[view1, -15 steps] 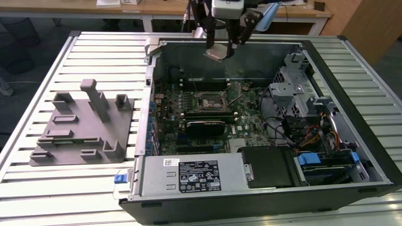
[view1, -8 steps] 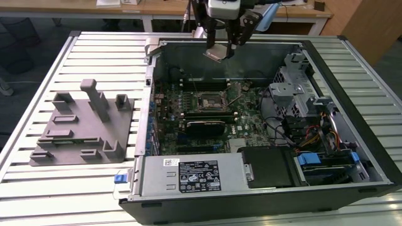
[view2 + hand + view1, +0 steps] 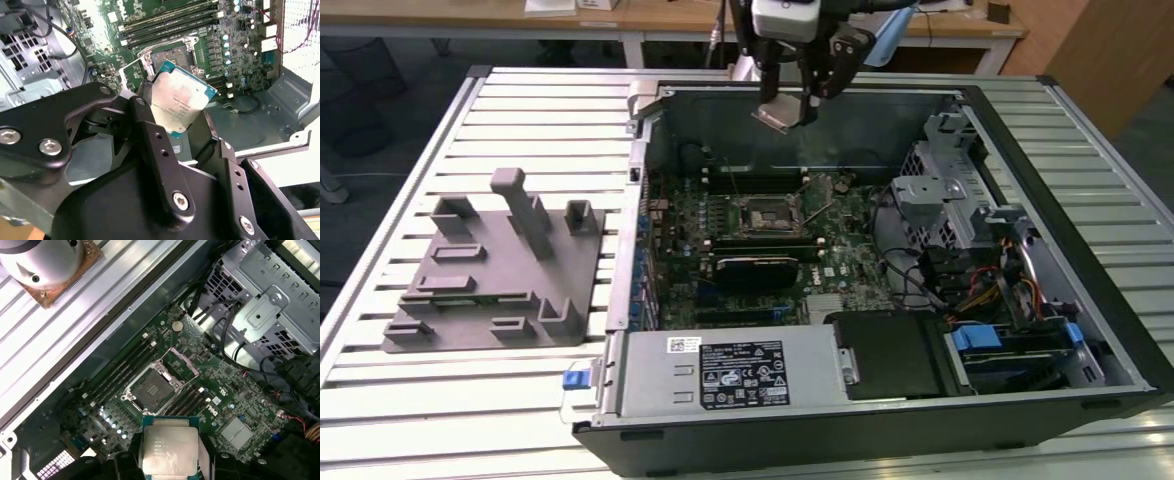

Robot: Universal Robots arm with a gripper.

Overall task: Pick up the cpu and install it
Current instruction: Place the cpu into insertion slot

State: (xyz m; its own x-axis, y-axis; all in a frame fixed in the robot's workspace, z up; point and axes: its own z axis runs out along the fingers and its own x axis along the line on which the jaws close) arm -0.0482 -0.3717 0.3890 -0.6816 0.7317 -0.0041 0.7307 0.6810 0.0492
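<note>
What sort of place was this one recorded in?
Most likely a robotics lab or workshop: an open computer case lies on a slatted metal table, wooden desks stand behind it, and the arm's jaws hold a cpu above the motherboard.

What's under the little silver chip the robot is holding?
Below the cpu in the pincer sits the green motherboard with its open socket. The chip's underside is hidden.

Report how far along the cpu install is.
Done: the cpu is picked up, clamped in the gripper. In hand: it hangs above the open computer case, tilted. Left: the socket on the motherboard sits empty; the cpu is not yet seated.
</note>
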